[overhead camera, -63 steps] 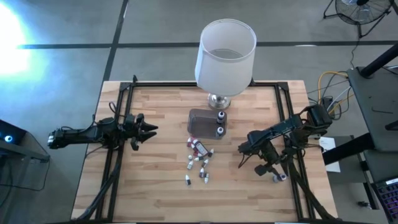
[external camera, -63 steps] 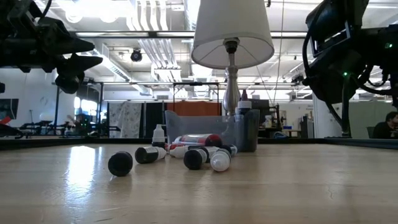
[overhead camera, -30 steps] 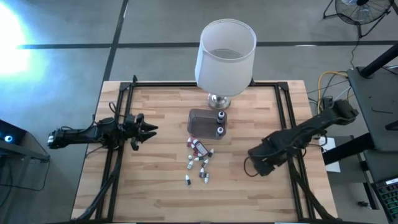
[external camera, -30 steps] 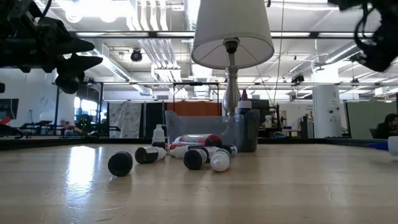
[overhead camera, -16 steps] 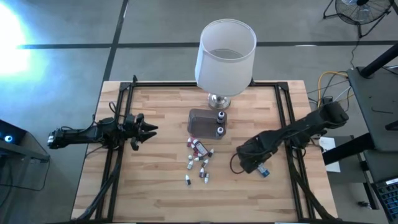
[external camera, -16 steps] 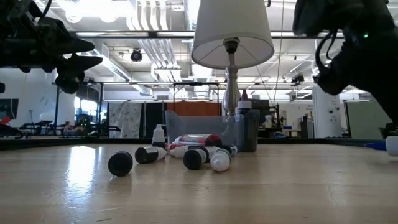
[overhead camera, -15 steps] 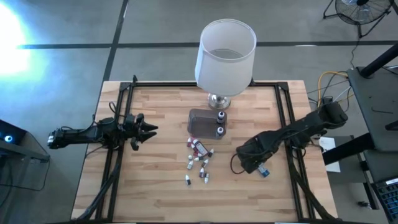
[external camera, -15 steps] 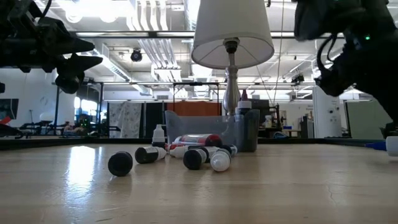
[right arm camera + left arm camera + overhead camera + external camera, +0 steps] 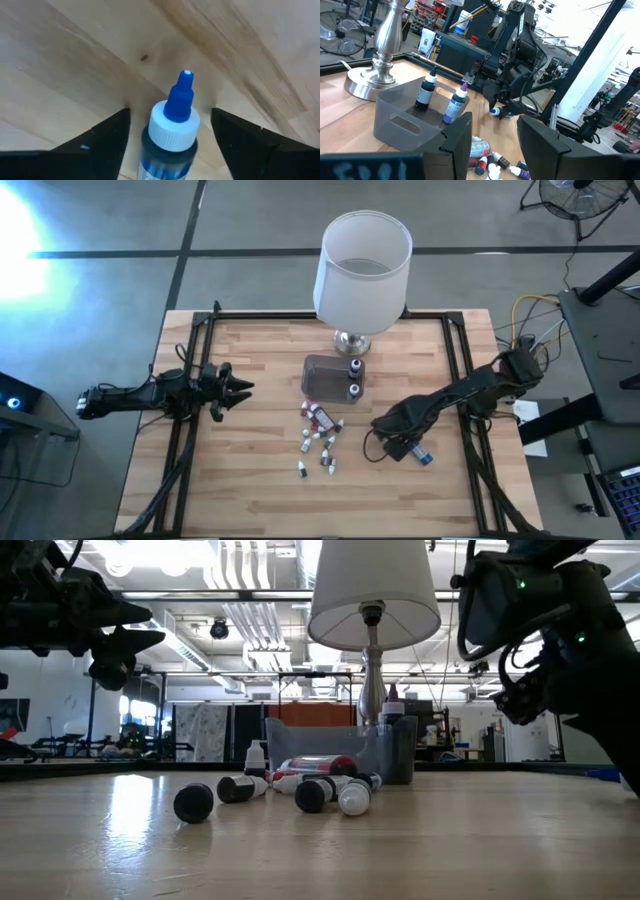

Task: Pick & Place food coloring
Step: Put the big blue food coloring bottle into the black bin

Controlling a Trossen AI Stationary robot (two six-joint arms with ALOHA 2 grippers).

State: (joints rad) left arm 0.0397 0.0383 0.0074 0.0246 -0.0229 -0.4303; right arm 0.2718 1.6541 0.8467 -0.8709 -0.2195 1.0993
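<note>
Beside the lamp (image 9: 362,270), two food coloring bottles (image 9: 353,378) stand in the clear tub (image 9: 333,377) while a cluster (image 9: 320,442) waits before it; right gripper (image 9: 398,448), jaws apart, straddles a blue-tipped bottle (image 9: 171,125); left gripper (image 9: 236,389) idles, jaws apart.

Four views. High: overhead, straight down on the whole table (image 9: 250,490). Low: table-top level, facing across toward the lamp (image 9: 372,600) and room. Left wrist: looks past its own fingers (image 9: 457,140) at the tub (image 9: 410,120), also seen overhead. Right wrist: very near, between its fingers (image 9: 95,142), a blue-tipped bottle (image 9: 172,125) on wood.
</note>
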